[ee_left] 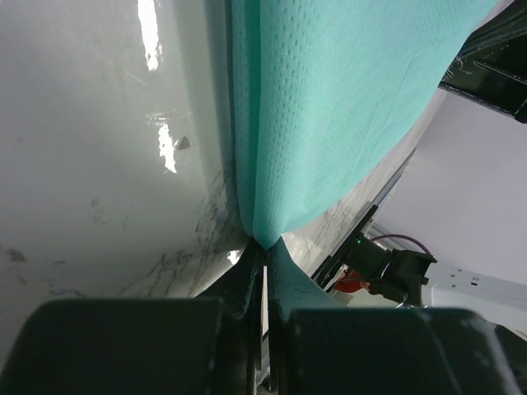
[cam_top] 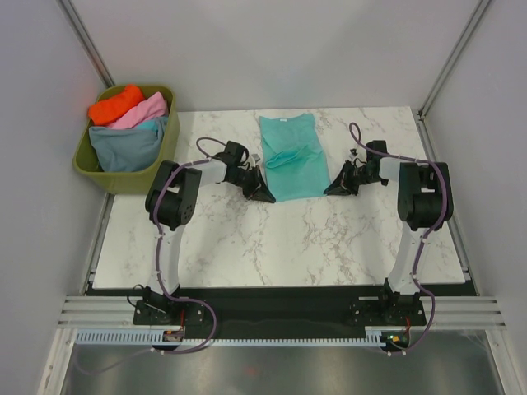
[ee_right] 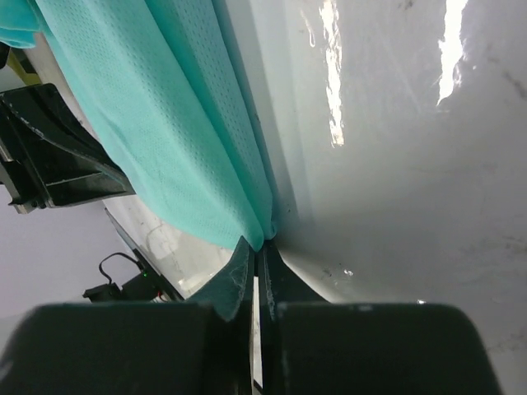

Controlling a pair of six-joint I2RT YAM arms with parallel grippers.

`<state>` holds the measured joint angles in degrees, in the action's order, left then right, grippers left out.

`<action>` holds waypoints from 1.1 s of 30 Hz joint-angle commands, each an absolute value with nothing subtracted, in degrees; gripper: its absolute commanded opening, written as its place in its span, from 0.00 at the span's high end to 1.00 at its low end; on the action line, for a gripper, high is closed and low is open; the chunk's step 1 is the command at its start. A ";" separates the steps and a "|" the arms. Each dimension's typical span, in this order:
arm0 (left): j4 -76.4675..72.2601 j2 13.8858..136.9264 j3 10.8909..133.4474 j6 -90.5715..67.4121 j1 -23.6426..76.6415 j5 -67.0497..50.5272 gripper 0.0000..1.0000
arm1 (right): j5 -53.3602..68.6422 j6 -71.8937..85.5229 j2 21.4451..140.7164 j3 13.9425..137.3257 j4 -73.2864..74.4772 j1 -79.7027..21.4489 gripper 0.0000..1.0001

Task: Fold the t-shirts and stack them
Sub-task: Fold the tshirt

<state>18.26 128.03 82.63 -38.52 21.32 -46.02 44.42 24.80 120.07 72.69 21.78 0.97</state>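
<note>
Cloth this thin is limp and light and will likely slide on the marble table (cam_top: 247, 247), so its near hem corners suit best. Mid-table lies the teal-green t-shirt (cam_top: 290, 156), with the left gripper (cam_top: 264, 196) and right gripper (cam_top: 332, 189) each clamped on one corner.

No legible txt, labels, brands, nos. or signs in any view. Teal-green t-shirt (cam_top: 290, 160) at far edge of table (cam_top: 247, 239): nothing readable on it. Olive tub (cam_top: 132, 178) by far-left corner: no readable markings.
</note>
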 commanded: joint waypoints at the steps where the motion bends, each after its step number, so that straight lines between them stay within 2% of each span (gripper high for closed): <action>1: 18.45 127.37 82.53 -39.12 22.06 -43.07 0.98 | 41.74 23.20 119.36 71.89 20.65 0.88 1.00; 11: 18.46 110.86 78.83 -39.11 21.36 -42.98 0.98 | 43.85 25.31 106.01 68.91 24.08 0.88 1.00; 21: 18.46 97.58 76.47 -39.11 21.97 -42.98 0.98 | 46.85 32.43 88.79 58.10 24.70 0.26 1.00; 27: 18.46 93.87 72.25 -39.11 22.15 -42.98 0.98 | 46.58 33.05 86.04 60.02 25.14 -2.63 1.00; 33: 18.46 92.37 68.12 -39.11 21.71 -42.98 0.98 | 44.83 35.15 89.37 64.50 20.75 -4.13 1.00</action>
<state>18.79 94.96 69.21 -38.54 22.17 -43.09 45.60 33.12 88.12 60.14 25.02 -3.73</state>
